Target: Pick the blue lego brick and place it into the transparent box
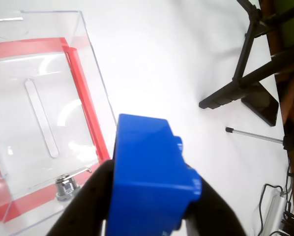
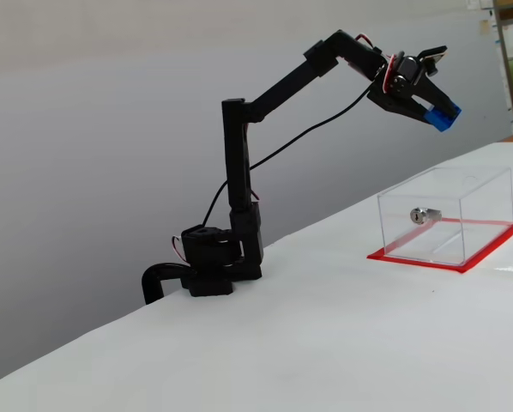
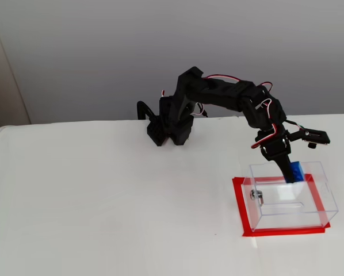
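Note:
The blue lego brick (image 1: pixel 149 179) fills the lower middle of the wrist view, clamped between the black fingers of my gripper (image 1: pixel 147 206). In a fixed view the gripper (image 2: pixel 441 113) holds the brick (image 2: pixel 446 116) high in the air, above the transparent box (image 2: pixel 449 215). In another fixed view the brick (image 3: pixel 294 171) hangs by the box's far wall. The box (image 1: pixel 34 123) is clear plastic on a red base edge, with a silver lock piece (image 1: pixel 65 187) on its wall. It lies left of the brick in the wrist view.
A black tripod (image 1: pixel 250 59) stands at the upper right of the wrist view, with a thin metal rod (image 1: pixel 255 133) and cables (image 1: pixel 275 206) near the table's right edge. The arm's base (image 2: pixel 214 266) sits at the table's back edge.

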### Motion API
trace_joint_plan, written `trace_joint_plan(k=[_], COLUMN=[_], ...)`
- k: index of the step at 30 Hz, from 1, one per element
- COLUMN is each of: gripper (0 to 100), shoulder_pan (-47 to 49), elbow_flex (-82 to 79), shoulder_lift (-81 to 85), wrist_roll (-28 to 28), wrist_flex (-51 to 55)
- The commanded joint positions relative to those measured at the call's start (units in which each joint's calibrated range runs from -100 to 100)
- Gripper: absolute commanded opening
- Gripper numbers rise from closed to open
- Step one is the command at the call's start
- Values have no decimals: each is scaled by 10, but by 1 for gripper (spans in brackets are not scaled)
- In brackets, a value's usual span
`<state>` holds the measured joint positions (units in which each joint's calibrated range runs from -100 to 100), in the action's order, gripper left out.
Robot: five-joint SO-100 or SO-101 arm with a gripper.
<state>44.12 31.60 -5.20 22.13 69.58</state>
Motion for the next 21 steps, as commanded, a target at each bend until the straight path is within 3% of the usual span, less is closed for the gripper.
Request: trace_joint_plan(k=[1, 21], gripper=[3, 3], shoulder_pan=[35, 77], elbow_flex=[3, -133], shoulder_lift=[28, 28], wrist_roll=[-17, -97], wrist_flex=[-19, -66])
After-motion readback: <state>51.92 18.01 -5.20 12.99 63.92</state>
